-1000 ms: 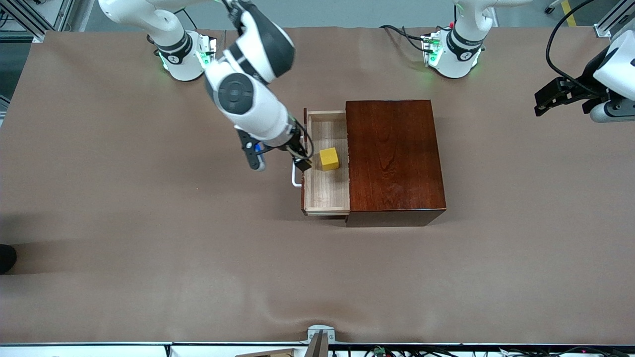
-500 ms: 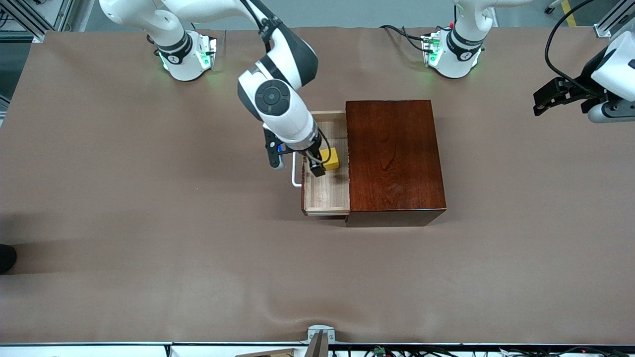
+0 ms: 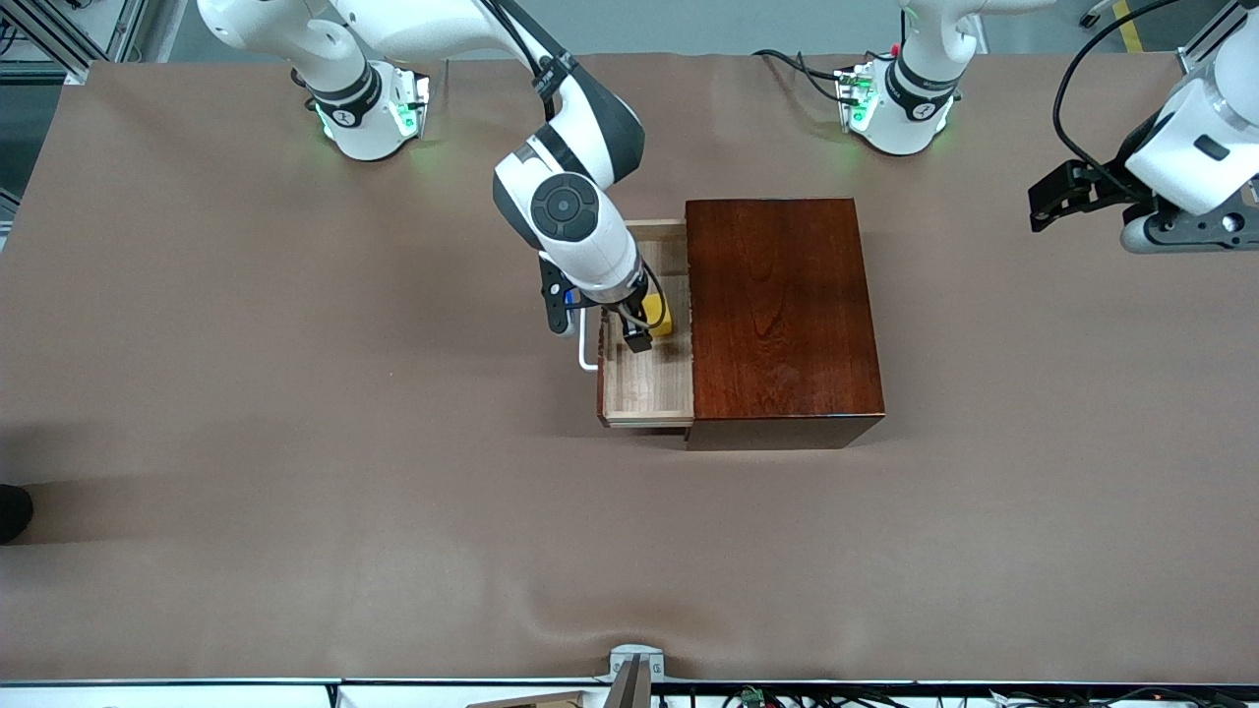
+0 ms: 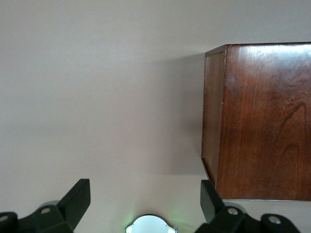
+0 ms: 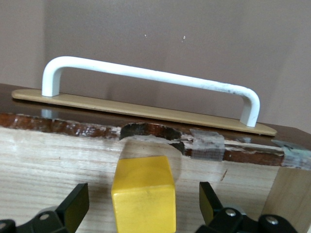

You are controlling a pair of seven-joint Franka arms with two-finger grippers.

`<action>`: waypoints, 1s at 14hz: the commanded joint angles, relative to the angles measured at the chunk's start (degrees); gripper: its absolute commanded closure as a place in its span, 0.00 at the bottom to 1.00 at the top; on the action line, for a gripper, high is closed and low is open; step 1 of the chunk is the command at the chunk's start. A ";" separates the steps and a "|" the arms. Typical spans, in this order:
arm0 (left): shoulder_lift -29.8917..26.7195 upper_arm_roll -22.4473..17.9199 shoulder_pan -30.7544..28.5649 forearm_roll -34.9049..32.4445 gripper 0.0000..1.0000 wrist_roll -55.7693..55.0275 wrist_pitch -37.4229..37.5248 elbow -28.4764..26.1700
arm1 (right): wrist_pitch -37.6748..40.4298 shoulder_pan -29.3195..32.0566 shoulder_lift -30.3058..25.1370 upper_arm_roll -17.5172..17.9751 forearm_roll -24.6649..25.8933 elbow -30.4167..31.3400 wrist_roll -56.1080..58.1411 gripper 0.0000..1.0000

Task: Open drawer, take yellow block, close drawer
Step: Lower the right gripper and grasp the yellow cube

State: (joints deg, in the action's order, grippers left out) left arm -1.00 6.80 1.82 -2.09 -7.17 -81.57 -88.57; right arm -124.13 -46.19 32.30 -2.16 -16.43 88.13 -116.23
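Observation:
The drawer (image 3: 644, 383) stands pulled out of the dark wooden box (image 3: 782, 315), its white handle (image 3: 587, 346) toward the right arm's end of the table. The yellow block (image 3: 663, 321) lies on the drawer's floor, partly hidden by the right arm's hand. My right gripper (image 3: 641, 332) is down in the drawer and open. In the right wrist view the yellow block (image 5: 144, 200) sits between the two fingers (image 5: 74, 206) with a gap on each side, and the handle (image 5: 146, 75) shows past it. My left gripper (image 3: 1060, 193) waits open and empty above the table at the left arm's end.
The left wrist view shows the box (image 4: 262, 121) and bare brown table cover beneath the open left gripper (image 4: 145, 200). The arms' bases (image 3: 369, 108) stand along the table's robot edge. A small metal bracket (image 3: 634, 664) sits at the camera-side edge.
My right gripper moved from beside the handle over the drawer's front and came down around the yellow block. The left arm's hand shifted slightly toward the box.

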 commanded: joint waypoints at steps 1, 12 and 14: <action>0.29 0.05 -0.15 0.59 0.00 -0.74 0.36 1.12 | -1.20 -1.00 1.00 -0.56 0.79 -0.59 -3.38 0.00; 0.47 0.05 -0.15 0.77 0.00 -0.65 -0.87 1.12 | -0.33 -0.39 -0.21 -0.83 0.87 -1.73 -6.12 1.00; 0.64 0.05 0.02 0.77 0.00 -0.65 -0.87 1.03 | 3.00 0.66 -1.27 -1.09 0.87 -3.82 -6.03 1.00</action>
State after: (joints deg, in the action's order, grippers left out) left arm -0.84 6.73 1.74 -2.09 -7.17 -82.42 -88.49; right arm -124.60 -46.78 33.03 -3.29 -16.43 85.88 -120.99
